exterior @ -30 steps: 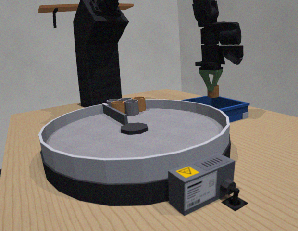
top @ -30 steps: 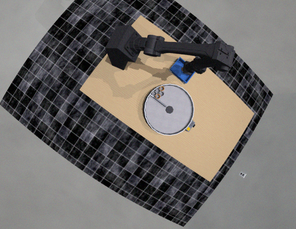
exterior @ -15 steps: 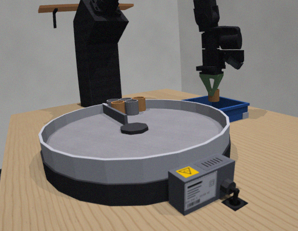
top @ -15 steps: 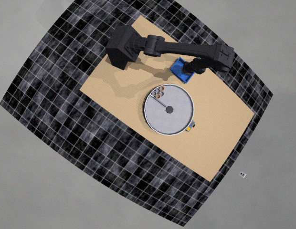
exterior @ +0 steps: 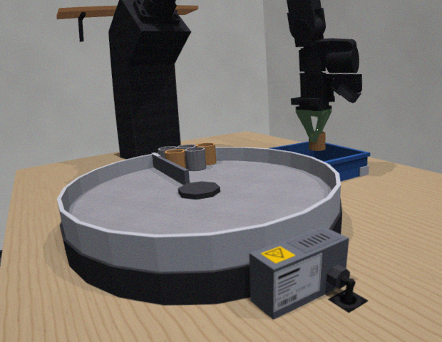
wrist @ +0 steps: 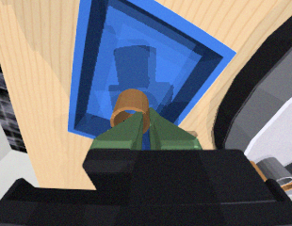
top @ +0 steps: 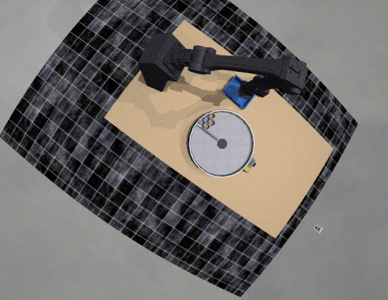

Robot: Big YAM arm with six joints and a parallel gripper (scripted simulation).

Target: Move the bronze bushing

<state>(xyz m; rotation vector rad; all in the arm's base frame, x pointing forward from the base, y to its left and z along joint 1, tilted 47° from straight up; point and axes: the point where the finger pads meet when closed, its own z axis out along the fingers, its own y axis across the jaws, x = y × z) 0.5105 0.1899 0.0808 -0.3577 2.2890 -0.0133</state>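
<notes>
Over the crate (exterior: 346, 159), the claw (exterior: 314, 137) grips a bronze bushing (exterior: 318, 142) (axis vertical).

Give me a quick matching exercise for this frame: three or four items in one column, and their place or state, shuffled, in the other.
Items:
1. claw
2. blue crate
3. grey bushings
4. control box

Places or states:
A. grouped beside the divider on the turntable
B. against the turntable's base, bearing a yellow warning label
C. shut on a bronze bushing
D. on the table beyond the turntable, under the claw

Pairs: 1-C, 2-D, 3-A, 4-B
</notes>
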